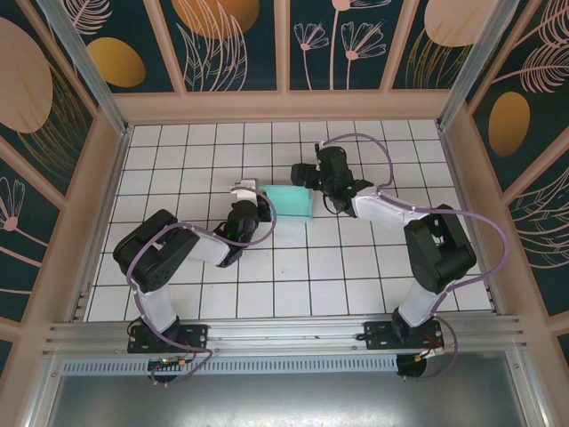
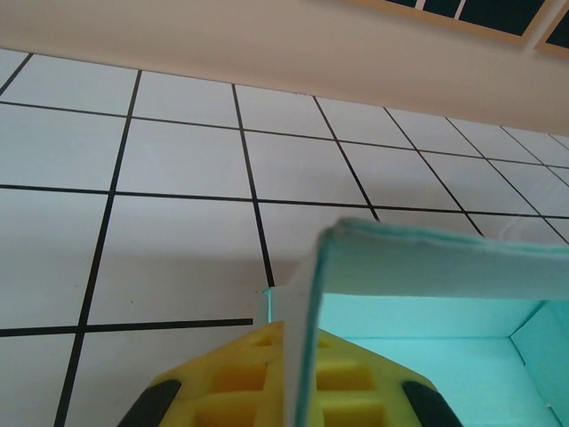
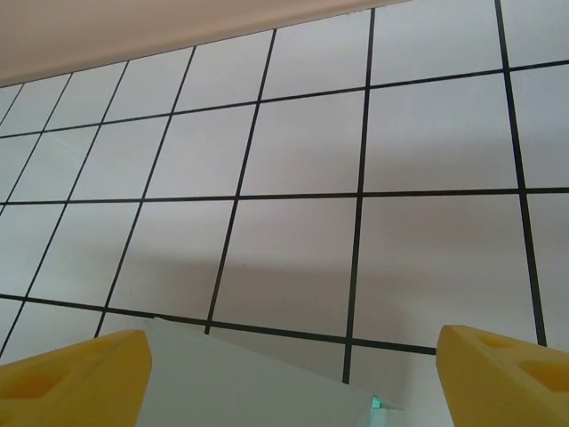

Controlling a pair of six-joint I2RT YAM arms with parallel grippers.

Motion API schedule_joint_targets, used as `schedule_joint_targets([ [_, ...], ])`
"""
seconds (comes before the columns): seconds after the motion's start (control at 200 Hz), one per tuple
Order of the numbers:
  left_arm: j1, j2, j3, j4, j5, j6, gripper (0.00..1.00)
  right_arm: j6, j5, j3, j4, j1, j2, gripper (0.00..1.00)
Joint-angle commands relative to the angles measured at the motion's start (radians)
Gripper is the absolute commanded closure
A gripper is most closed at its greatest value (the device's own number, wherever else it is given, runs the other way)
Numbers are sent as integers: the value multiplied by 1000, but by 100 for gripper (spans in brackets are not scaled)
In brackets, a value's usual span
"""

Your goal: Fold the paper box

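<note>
- Left wrist view: the left gripper (image 2: 289, 374) is clamped on a thin upright wall of the paper box (image 2: 427, 356). The box's mint inside opens to the right of the jaws.
- Right wrist view: the right gripper (image 3: 293, 374) has its jaws wide apart, gripping nothing. The box's pale outer face lies low between them.
- Top view: the box sits between both grippers.
- The tabletop (image 3: 293, 133) is white with a black grid; the wood-framed walls (image 1: 231, 44) are painted dark teal with leaves.
</note>
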Motion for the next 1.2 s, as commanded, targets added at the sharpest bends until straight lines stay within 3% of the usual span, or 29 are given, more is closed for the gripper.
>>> schedule_joint_targets([
  [0.0, -8, 21, 0, -69, 1, 29, 94, -16, -2, -44, -31, 8, -4, 16],
  [0.786, -15, 5, -3, -77, 22, 27, 92, -27, -49, -112, -15, 8, -13, 15],
  [1.046, -16, -41, -34, -62, 56, 10, 68, -12, -39, -152, 18, 9, -13, 15],
  [1.086, -16, -55, -42, -67, 59, 4, 59, -13, -39, -152, 22, 10, -10, 15],
  [1.191, -15, -101, -70, -75, 70, -2, 48, -14, -43, -145, 26, 10, 7, 15],
])
